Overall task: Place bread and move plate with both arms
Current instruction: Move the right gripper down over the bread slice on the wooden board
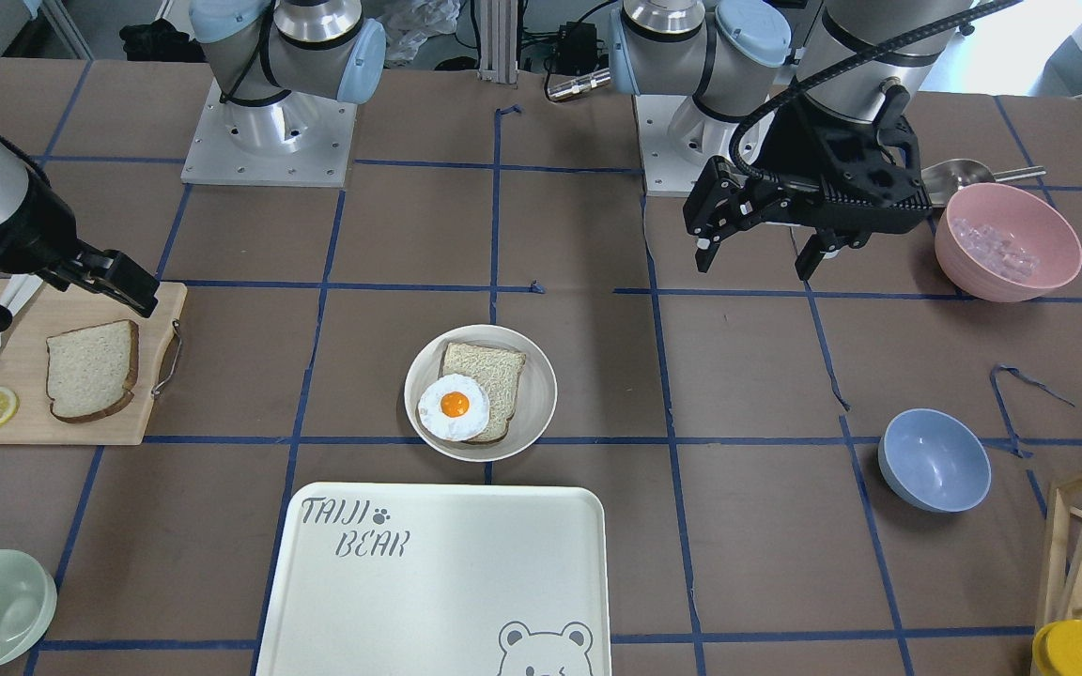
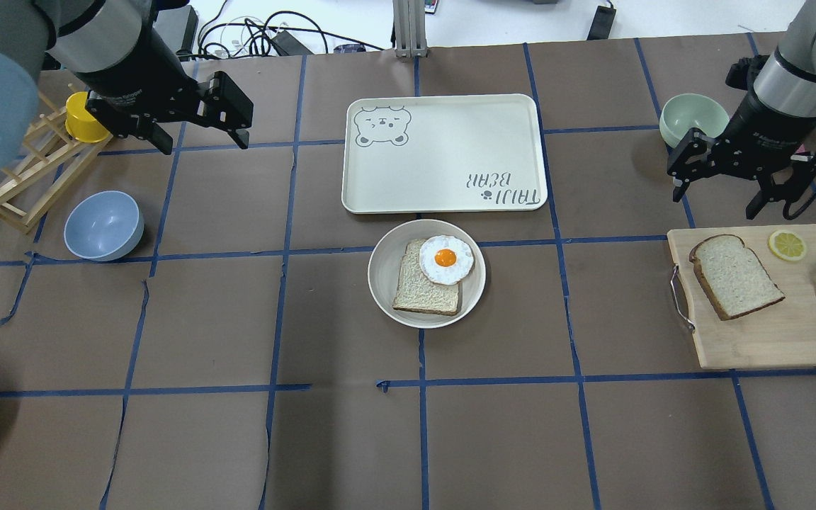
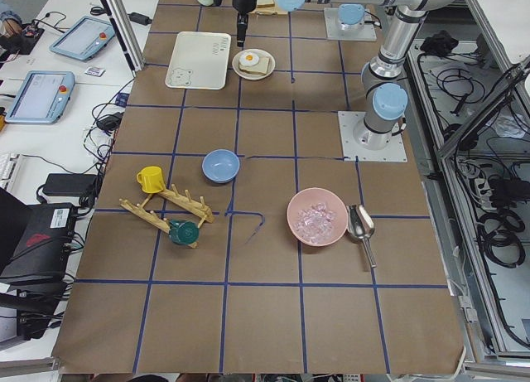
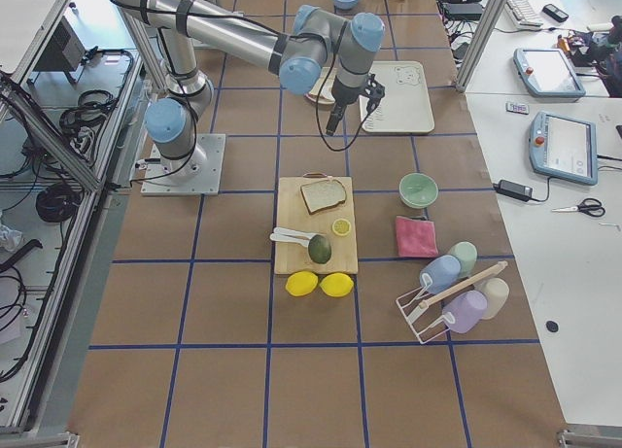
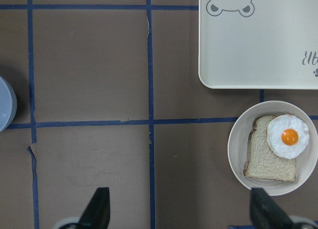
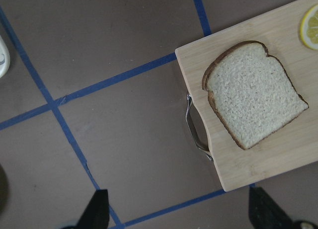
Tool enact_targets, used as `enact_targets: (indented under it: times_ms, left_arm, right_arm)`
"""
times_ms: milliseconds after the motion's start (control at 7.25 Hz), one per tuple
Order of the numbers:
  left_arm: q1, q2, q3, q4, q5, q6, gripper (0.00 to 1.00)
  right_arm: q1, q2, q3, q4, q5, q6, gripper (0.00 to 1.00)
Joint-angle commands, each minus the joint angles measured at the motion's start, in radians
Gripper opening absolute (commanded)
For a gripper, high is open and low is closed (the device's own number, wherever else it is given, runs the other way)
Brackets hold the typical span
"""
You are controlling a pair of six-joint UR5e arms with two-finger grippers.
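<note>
The dark-crusted bread (image 2: 734,276) lies flat on the wooden cutting board (image 2: 755,340), a lemon slice (image 2: 787,245) near it. My right gripper (image 2: 714,204) hangs near the board, fingers spread, holding nothing. The plate (image 2: 387,297) at mid-table carries a paler slice (image 2: 422,290) and a fried egg (image 2: 445,258). My left gripper (image 2: 205,146) hovers well apart, also spread and empty.
</note>
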Motion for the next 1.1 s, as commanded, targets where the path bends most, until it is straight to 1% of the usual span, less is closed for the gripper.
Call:
enact_targets:
  times_ms: [0,138,276,414,552,828,966]
  left_arm:
    - [-0.001,0.000,0.001,0.000,-0.001,0.000,1.00]
    - [-0.001,0.000,0.001,0.000,-0.001,0.000,1.00]
    - [-0.001,0.000,0.001,0.000,-0.001,0.000,1.00]
    - [-0.001,0.000,-0.001,0.000,-0.001,0.000,1.00]
    - [-0.001,0.000,-0.001,0.000,-0.001,0.002,1.00]
    - [-0.001,0.000,-0.001,0.000,-0.001,0.002,1.00]
    - [-0.001,0.000,-0.001,0.000,-0.001,0.002,1.00]
  right_arm:
    - [-0.024,0.088,0.037,-0.158,-0.086,0.001,1.00]
    - [-0.026,0.122,0.053,-0.183,-0.108,0.007,1.00]
    - [-0.026,0.144,0.057,-0.215,-0.107,0.008,0.99]
    - [-0.026,0.184,0.057,-0.235,-0.108,0.007,0.83]
    - [-0.029,0.204,0.057,-0.264,-0.111,0.005,0.82]
    - [-0.032,0.236,0.058,-0.267,-0.111,0.007,0.82]
    - [-0.032,0.254,0.057,-0.267,-0.111,0.008,0.80]
